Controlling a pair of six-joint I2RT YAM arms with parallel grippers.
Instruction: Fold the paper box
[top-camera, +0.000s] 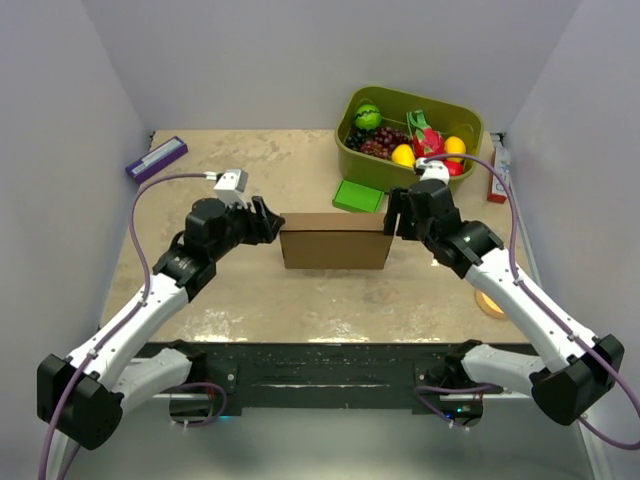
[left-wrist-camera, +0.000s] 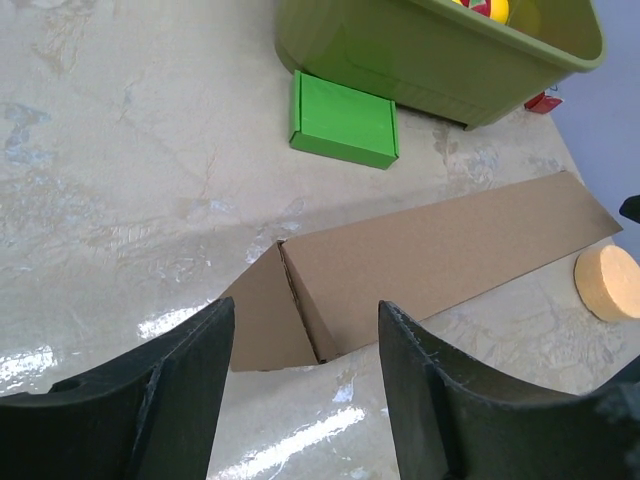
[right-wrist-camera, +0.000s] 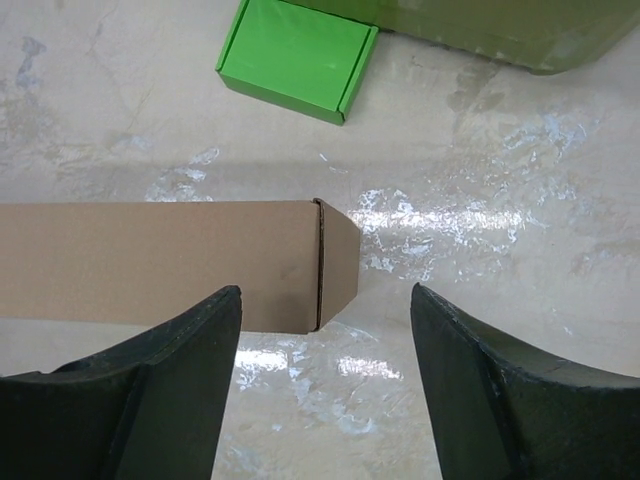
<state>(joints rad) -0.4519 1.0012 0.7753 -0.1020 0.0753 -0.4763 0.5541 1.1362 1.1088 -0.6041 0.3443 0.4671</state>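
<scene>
Paper box (top-camera: 335, 240) sits mid-table, long axis running left to right. Left gripper (top-camera: 268, 222) and right gripper (top-camera: 393, 215) flank its ends, equally near, jaws apart, holding nothing.

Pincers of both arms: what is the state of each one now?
Left pincer: open, empty, at one end of the plain brown cardboard box.
Right pincer: open, empty.

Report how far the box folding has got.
Done: the box sits as a long folded shape, an end flap bent at each end. In hand: nothing gripped; the left gripper and right gripper hang open at its two ends. Left: the end flaps look loose rather than tucked, so closing them probably remains.
</scene>
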